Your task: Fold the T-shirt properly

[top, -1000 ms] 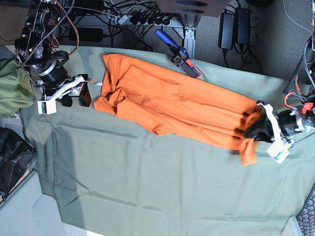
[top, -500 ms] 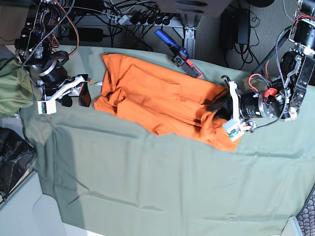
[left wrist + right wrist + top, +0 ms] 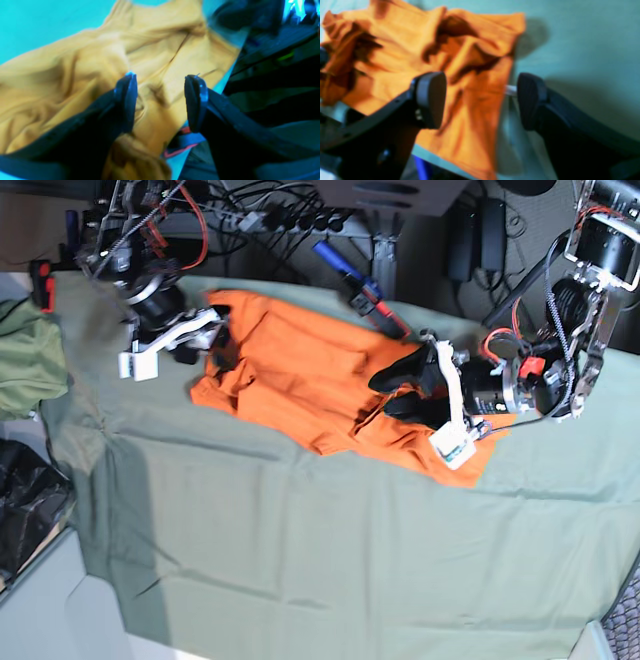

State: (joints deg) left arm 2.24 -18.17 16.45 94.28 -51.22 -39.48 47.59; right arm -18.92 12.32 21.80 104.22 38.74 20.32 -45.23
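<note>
The orange T-shirt (image 3: 300, 375) lies crumpled across the back of the table, with its right end folded back over itself. My left gripper (image 3: 388, 392) hovers over that folded end, fingers open and nothing between them. In the left wrist view the T-shirt (image 3: 82, 75) fills the space under the open left gripper (image 3: 162, 100). My right gripper (image 3: 210, 338) stands open over the shirt's left end. In the right wrist view the open right gripper (image 3: 481, 100) straddles the edge of the T-shirt (image 3: 470, 82).
A sage-green cloth (image 3: 300, 560) covers the table. An olive-green garment (image 3: 25, 365) is heaped at the left edge, with a black bag (image 3: 25, 510) below it. A blue tool (image 3: 350, 275) lies behind the shirt, and cables run along the back.
My left gripper carried the shirt's right end leftward over the body, then opened and let it go. My right arm moved from the left of the shirt onto its left end.
</note>
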